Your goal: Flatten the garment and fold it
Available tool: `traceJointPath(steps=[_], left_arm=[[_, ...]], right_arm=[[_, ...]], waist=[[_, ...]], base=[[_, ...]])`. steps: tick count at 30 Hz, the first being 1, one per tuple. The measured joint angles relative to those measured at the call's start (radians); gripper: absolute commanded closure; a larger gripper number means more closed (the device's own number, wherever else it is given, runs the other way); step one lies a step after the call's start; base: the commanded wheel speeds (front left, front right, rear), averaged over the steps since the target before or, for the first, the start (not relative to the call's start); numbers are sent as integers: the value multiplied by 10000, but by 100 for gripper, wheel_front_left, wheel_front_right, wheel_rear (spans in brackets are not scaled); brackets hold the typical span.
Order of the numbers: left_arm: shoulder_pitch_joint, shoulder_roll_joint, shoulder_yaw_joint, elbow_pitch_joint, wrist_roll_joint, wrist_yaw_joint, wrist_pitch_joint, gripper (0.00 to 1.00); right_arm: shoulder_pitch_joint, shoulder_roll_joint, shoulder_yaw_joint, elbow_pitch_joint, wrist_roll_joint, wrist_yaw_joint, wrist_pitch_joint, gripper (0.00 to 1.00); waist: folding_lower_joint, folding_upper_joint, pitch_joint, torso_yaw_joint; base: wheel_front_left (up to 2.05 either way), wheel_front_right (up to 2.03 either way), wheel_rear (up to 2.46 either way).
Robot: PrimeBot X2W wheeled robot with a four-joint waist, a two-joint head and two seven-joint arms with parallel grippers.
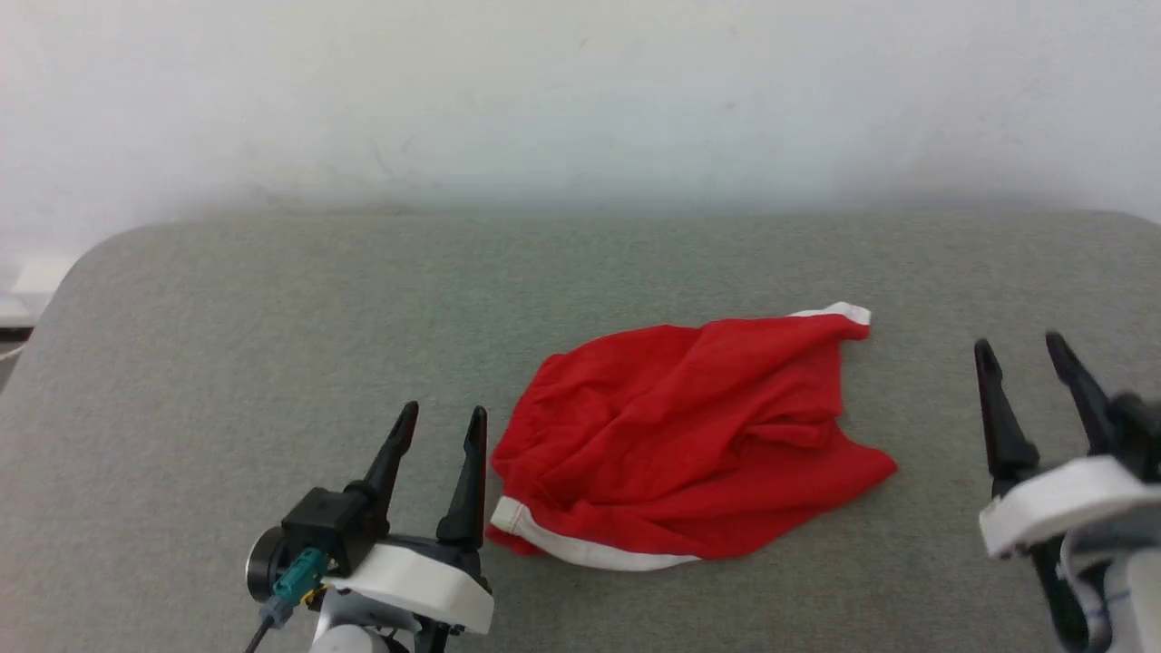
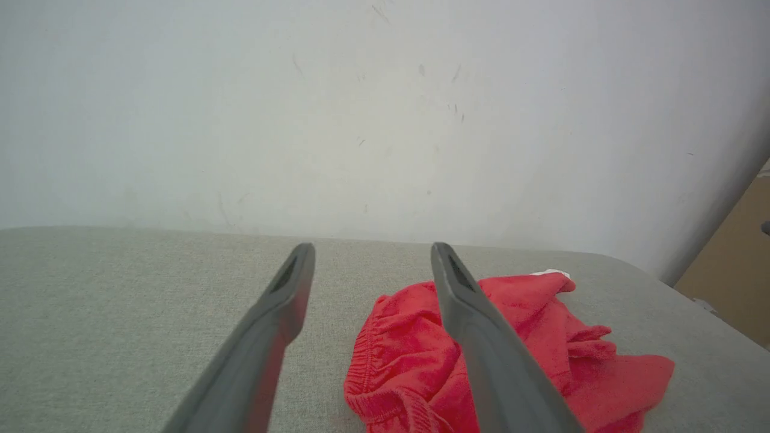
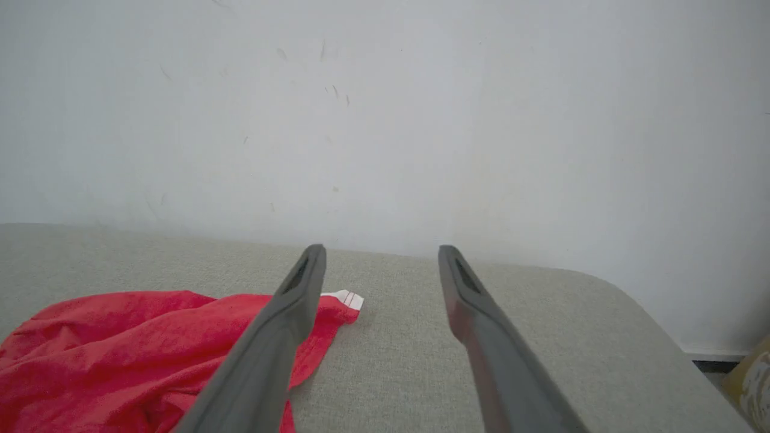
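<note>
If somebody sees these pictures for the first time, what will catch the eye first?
The crumpled red garment with white trim lies in a heap near the middle of the grey fabric surface. The left gripper stands open close beside its left edge; the right gripper, open, is apart from it on the right.

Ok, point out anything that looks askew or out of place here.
The garment lies crumpled in a wrinkled heap on the grey fabric surface, one white-trimmed corner sticking out at the far side. Nothing torn or spilled.

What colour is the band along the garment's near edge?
White band on red garment; best in head view.
</note>
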Motion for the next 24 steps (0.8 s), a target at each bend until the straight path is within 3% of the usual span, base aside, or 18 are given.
traceJointPath(steps=[5,11,17,24], left_arm=[[-127,130,-157,232,92,-182,0,0],[-1183,826,-819,556,265,-439,784,0],[-3632,2056,-2633,1170,-305,-537,3770,0],[-6609,3839,-5338,1919,-3212,-539,6893,0]], right_arm=[[1631,1457,-865,-1561,-688,0,-111,0],[2278,1845,-961,-2589,-1014,0,165,0],[2297,1948,-951,-3064,-1024,0,311,0],[2150,2013,-625,-2685,-897,0,40,0]], waist=[[-1,0,-94,-642],[0,0,-1,-1417],[0,0,449,-2099],[3,0,1296,-2915]], base=[[0,0,0],[0,0,0],[0,0,0],[0,0,0]])
